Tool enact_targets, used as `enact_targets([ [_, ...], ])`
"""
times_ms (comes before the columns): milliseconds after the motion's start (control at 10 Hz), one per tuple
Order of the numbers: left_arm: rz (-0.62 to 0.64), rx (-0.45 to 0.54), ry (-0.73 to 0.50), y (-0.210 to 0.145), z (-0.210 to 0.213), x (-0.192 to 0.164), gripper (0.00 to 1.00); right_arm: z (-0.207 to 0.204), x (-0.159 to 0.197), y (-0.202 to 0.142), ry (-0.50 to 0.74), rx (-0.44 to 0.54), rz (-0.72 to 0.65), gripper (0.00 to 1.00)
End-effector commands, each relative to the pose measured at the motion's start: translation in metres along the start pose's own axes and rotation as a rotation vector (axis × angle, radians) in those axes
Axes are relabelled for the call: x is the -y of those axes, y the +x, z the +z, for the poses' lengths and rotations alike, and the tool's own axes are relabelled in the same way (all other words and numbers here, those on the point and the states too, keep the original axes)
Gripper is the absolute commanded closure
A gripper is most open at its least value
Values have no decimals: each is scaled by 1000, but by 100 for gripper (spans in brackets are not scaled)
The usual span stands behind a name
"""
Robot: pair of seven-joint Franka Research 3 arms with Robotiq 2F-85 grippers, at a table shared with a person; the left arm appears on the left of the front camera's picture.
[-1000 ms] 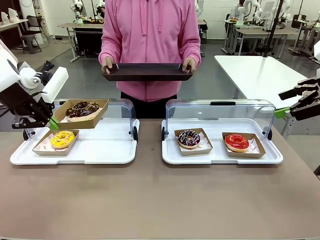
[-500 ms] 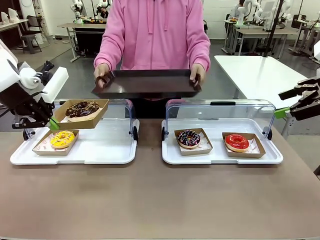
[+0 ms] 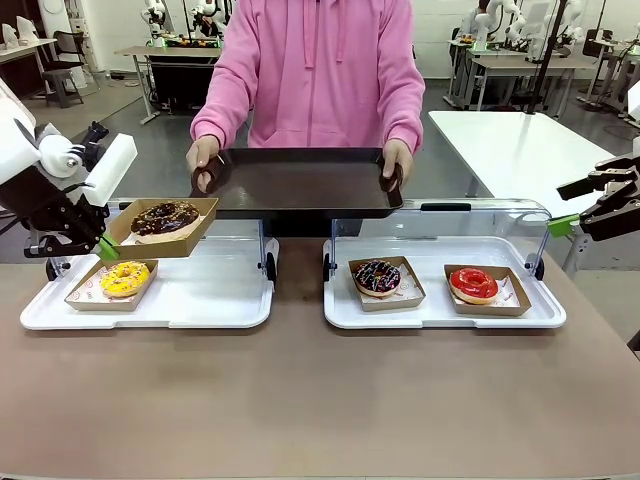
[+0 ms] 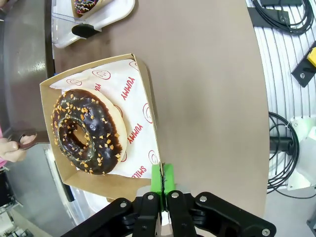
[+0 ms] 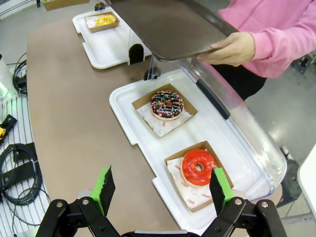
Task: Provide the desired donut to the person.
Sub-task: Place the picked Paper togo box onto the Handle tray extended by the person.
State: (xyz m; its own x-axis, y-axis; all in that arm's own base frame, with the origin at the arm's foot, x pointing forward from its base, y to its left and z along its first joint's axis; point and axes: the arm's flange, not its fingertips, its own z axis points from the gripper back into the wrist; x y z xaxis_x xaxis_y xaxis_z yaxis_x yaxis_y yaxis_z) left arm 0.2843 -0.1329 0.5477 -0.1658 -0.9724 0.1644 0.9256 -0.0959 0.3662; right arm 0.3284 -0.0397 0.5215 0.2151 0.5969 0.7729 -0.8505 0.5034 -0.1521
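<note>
**Front view.** The left gripper (image 3: pixel 104 247) is clamping the near-left corner of a cardboard tray (image 3: pixel 196 232) that is carrying the chocolate donut (image 3: pixel 165 217). It is holding the tray slightly tilted and clear of the left white tray (image 3: pixel 200 295). A yellow donut (image 3: pixel 125 277) is sitting in its own carton on that white tray. The person (image 3: pixel 320 70) is standing at the far side, gripping a dark serving tray (image 3: pixel 300 182) with both hands; it is reaching over the clear lids (image 3: pixel 470 222). The right gripper (image 3: pixel 570 207) is hovering off the right edge of the table (image 3: pixel 300 400), jaws spread wide and holding nothing. On the right white tray (image 3: pixel 440 315), a sprinkled donut (image 3: pixel 378 276) and a red donut (image 3: pixel 474 284) are lying side by side in separate cartons.

**Left wrist view.** The green pads (image 4: pixel 157 178) are pressing together on the carton's rim. The chocolate donut, topped with nut crumbs, is resting on printed paper inside. The person's hand (image 4: pixel 12 146) is showing at the left edge, on the dark tray.

**Right wrist view.** The two green pads (image 5: pixel 104 187) are standing far apart. The red donut is lying below between them, with the sprinkled donut beyond it. The person's other hand (image 5: pixel 236 48) is holding the dark tray's edge above the lid.
</note>
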Motion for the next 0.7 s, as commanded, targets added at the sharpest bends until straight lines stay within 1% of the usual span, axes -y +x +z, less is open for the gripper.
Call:
enact_targets([
  [0,3,-12,18,1,-1,-2,100,-3,1,2,4,21,-14,0],
  [600,3,-12,18,1,-1,-2,100,-3,1,2,4,21,-14,0],
])
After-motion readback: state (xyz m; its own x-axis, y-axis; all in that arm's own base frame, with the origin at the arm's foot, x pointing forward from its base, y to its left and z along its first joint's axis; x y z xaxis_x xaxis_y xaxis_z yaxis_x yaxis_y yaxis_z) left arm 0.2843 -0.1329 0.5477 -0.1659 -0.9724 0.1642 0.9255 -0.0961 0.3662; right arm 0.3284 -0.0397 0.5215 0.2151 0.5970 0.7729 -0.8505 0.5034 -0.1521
